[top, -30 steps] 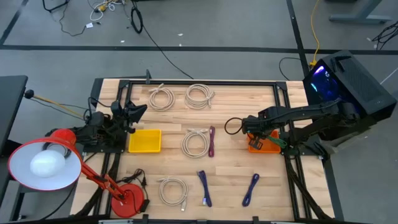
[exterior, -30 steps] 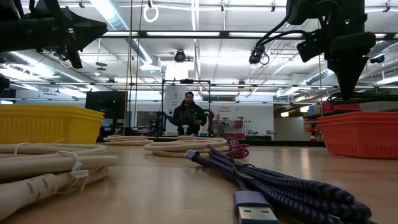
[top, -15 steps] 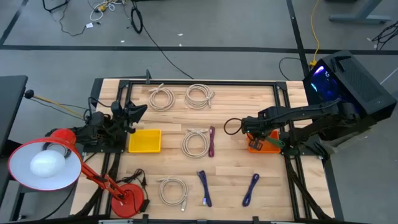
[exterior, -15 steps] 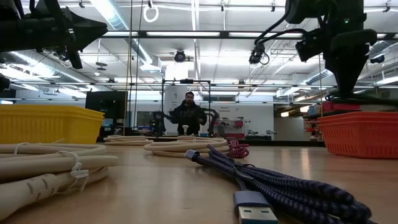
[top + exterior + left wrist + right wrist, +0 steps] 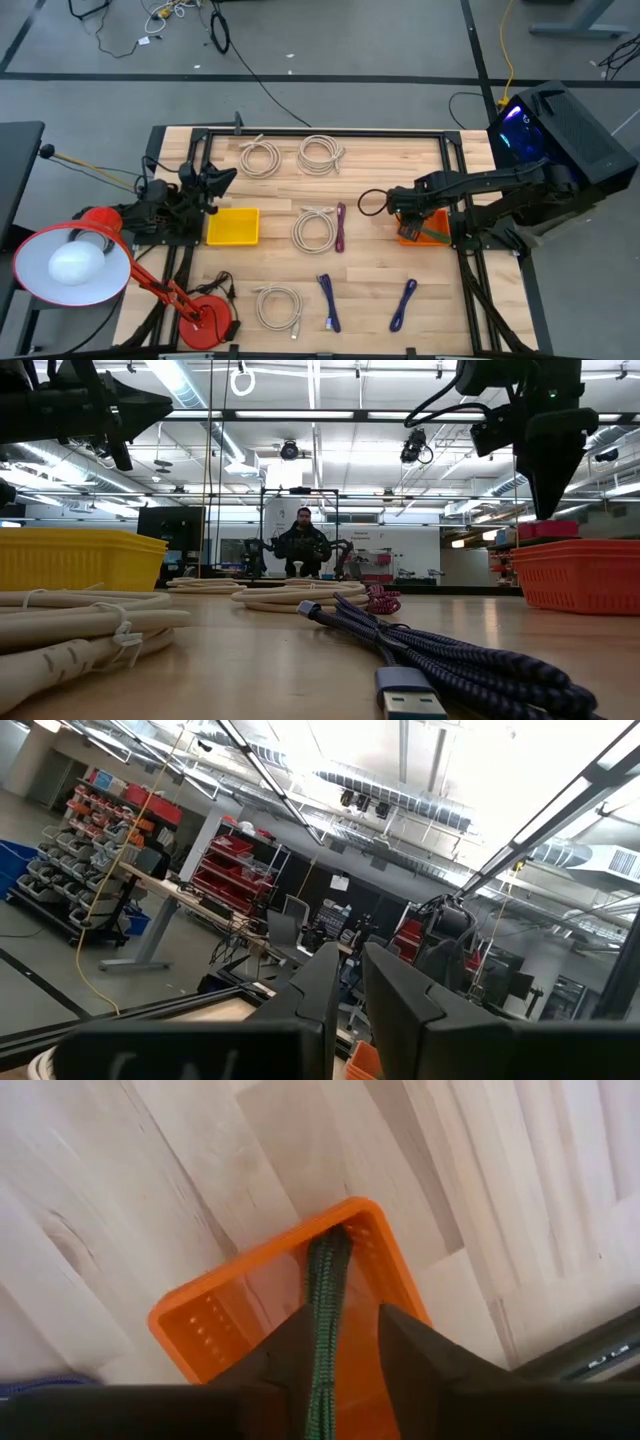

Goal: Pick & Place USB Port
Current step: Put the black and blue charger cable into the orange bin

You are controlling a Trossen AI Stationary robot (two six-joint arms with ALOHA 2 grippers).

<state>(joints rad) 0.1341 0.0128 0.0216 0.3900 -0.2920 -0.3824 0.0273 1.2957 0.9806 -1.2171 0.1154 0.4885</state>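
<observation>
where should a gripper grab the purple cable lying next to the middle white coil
Judging from the high view, grip the purple cable at its mid-length, coming straight down with fingers across its width. It lies as a narrow folded strand flat on the table, right beside the white coil, so approach from its open right side.

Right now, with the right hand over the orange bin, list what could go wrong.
1. The green cable lies in the bin below the right hand's open fingers, its end near the orange bin's far wall; if the hand snags it, the end could drape over the rim instead of staying inside.
2. The bin sits at the table edge beside the frame rail; a nudge from the hand could shift it.
</observation>
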